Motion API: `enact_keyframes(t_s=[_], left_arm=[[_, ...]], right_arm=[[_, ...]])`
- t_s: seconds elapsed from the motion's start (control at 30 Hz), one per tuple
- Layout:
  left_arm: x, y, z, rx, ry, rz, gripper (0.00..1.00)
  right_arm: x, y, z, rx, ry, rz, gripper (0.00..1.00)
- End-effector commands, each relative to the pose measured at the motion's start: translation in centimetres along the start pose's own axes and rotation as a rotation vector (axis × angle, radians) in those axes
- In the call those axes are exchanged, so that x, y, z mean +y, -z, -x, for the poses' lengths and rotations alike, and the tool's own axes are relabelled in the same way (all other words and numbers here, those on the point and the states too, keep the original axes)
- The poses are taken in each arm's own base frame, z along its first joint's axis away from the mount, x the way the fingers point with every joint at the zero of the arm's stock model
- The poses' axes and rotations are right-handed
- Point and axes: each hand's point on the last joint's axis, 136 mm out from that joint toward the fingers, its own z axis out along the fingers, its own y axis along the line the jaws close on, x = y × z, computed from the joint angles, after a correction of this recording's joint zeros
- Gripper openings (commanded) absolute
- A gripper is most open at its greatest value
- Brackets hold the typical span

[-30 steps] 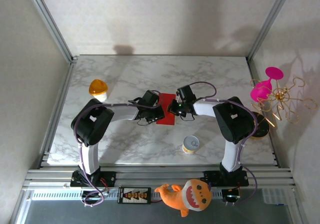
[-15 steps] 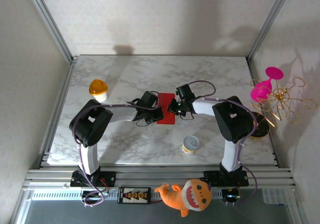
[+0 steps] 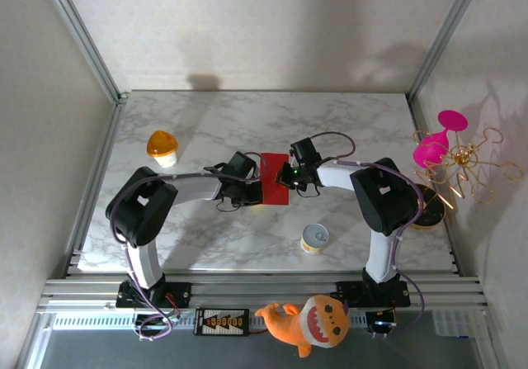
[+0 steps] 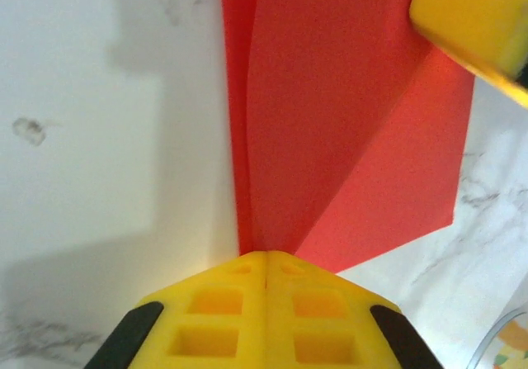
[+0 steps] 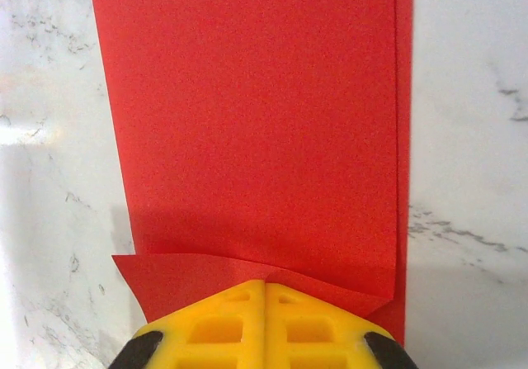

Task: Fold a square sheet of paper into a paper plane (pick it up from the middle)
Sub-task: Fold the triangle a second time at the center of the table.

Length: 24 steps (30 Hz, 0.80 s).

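The square sheet of paper [image 3: 275, 179] lies red on the marble table, creased smaller into an upright rectangle between the two grippers. My left gripper [image 3: 256, 191] is at its lower left edge. In the left wrist view the yellow jaws [image 4: 266, 258] are shut on the paper's near corner, and one layer [image 4: 330, 113] rises from the table towards them. My right gripper [image 3: 289, 178] is at the paper's right edge. Its jaws [image 5: 266, 285] are shut on a narrow turned-up flap [image 5: 181, 280] of the paper [image 5: 256, 113]. A right fingertip [image 4: 474, 18] shows over the sheet.
A small yellow tin [image 3: 314, 238] stands near the front, right of centre. An orange-topped cup [image 3: 162, 146] is at the left. A pink goblet [image 3: 437, 142] and a gold wire stand [image 3: 468, 167] are at the right edge. An orange shark plush [image 3: 309, 319] lies on the front rail.
My left gripper has drawn slightly to the left, its elbow swinging left too, and its jaws have closed the last bit on the paper. The right gripper has stayed put.
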Motion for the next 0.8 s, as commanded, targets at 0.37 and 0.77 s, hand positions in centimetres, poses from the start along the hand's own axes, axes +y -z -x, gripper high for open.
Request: enact_keyframes(t_s=[0.37, 0.77], left_arm=[[-3.3, 3.7, 3.5, -0.13, 0.025, -0.075, 0.04], [-3.2, -1.1, 3.0, -0.038, 0.07, -0.071, 0.03]], right_arm=[[-5.9, -1.5, -3.0, 0.08, -0.05, -0.208, 0.03], [-5.9, -1.6, -3.2, 0.088, -0.052, -0.208, 0.03]])
